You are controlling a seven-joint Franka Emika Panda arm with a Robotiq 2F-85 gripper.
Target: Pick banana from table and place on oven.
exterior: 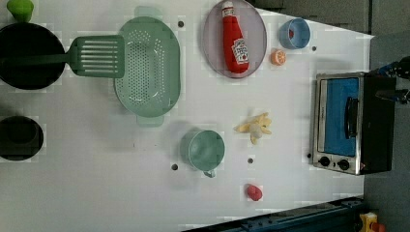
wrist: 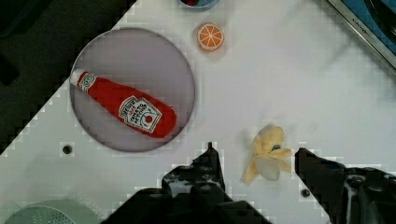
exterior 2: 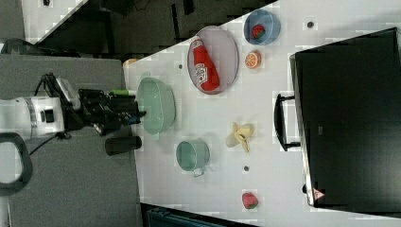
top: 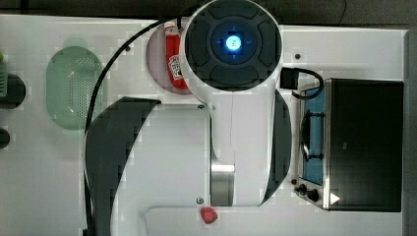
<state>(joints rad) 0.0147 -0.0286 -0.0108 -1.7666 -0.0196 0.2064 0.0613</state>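
Two dark fingers (wrist: pixel 322 179) of the gripper (wrist: pixel 257 175) fill the near edge of the wrist view, and they stand apart with nothing between them, so the tool is open and empty. Seen in the gap between the fingers, and lower than them, lies the banana (wrist: pixel 267 155), a small pale yellow piece with its peel partly spread. It rests on the white table (wrist: pixel 289 84), touching nothing else. In the right view the gripper (exterior 2: pixel 135 115) hangs high above the table, well apart from the fruit.

Further out, a red ketchup bottle (wrist: pixel 125 108) lies on a round grey plate (wrist: pixel 133 49), and an orange slice (wrist: pixel 210 37) sits just beside the plate. In the left view the banana (exterior: pixel 255 127) lies between a green cup (exterior: pixel 206 150) and the oven (exterior: pixel 351 123), whose black top (exterior 2: pixel 350 118) is bare in the right view. A strawberry (exterior: pixel 254 192) lies near the table edge.

I judge that the task is at its first step, the approach: nothing is picked yet. The next move calls for a straight descent over the banana, fingers on both sides of its body, then closing gently, because the piece is small and soft and may slip away
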